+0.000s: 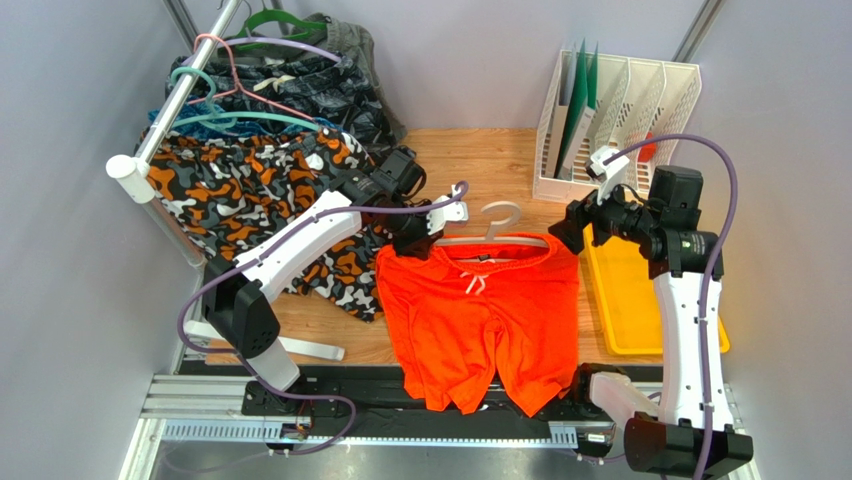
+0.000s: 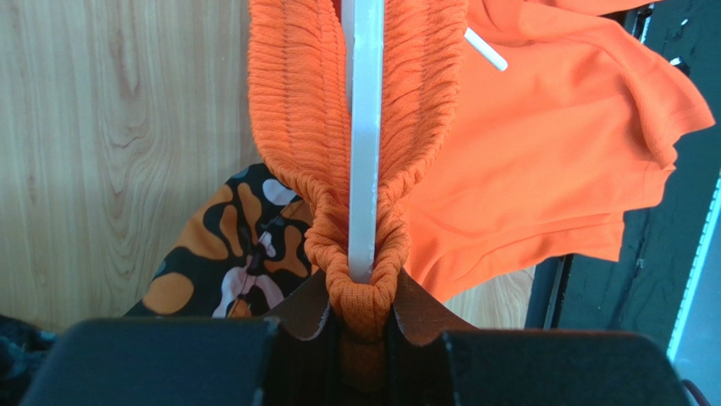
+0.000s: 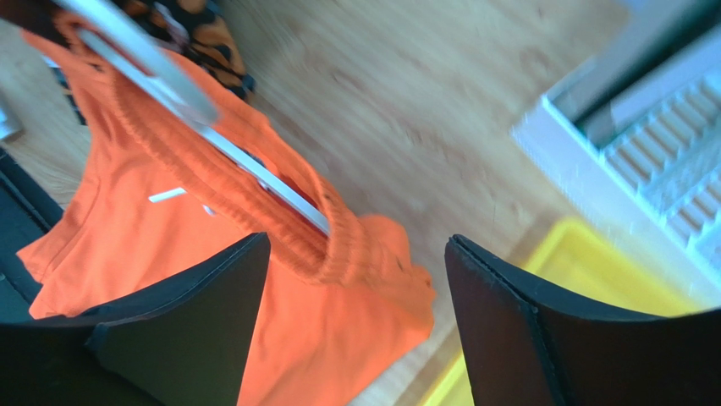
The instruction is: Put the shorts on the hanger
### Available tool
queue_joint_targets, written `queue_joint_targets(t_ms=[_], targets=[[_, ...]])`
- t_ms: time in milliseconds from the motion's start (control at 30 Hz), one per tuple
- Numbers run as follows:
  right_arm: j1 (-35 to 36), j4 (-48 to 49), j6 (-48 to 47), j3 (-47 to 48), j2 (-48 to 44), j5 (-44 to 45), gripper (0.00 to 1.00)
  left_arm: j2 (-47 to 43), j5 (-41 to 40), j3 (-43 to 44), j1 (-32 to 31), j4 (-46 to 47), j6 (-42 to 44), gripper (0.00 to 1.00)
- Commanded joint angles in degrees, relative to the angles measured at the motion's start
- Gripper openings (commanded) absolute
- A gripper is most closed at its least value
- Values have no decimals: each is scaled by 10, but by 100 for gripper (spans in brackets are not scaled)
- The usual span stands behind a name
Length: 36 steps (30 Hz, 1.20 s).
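The bright orange-red fabric shorts (image 1: 470,320) are held up over the wooden tabletop (image 1: 480,160), legs toward the arm bases. Their elastic waistband is stretched along the wide cream plastic hanger (image 2: 366,127). The hanger's long axis runs left to right above the tabletop, roughly parallel to the near edge, hook pointing away from the robot. The left pincer (image 2: 364,326) is clamped on the left end of that axis, its fingers squeezing the bunched waistband where it wraps the hanger's tip. The right pincer (image 1: 565,228) sits at the opposite end with its jaws spread wide and nothing between them. In its wrist view the right corner of the waistband and the hanger tip lie just ahead of the fingers, slightly to their left, with a flat yellow tray (image 1: 640,300) off to the right. The garment looks seated on both shoulders. Any lift or re-grip turns on that left-right line, held only at the left end, with the right arm nearest the free one.
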Motion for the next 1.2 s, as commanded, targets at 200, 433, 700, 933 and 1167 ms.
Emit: queue_joint_targets(t_ms=[200, 433, 700, 933, 1167], targets=[[191, 100, 8, 69, -8, -53, 75, -67, 67, 84, 1, -84, 3, 0], [266, 137, 53, 118, 44, -16, 63, -97, 87, 89, -1, -122, 27, 0], [299, 139, 105, 164, 81, -26, 0, -132, 92, 77, 1, -117, -2, 0], [316, 173, 179, 197, 85, -33, 0, -238, 25, 36, 19, 48, -118, 69], [385, 224, 257, 235, 116, -14, 0, -352, -90, 32, 24, 127, -129, 88]])
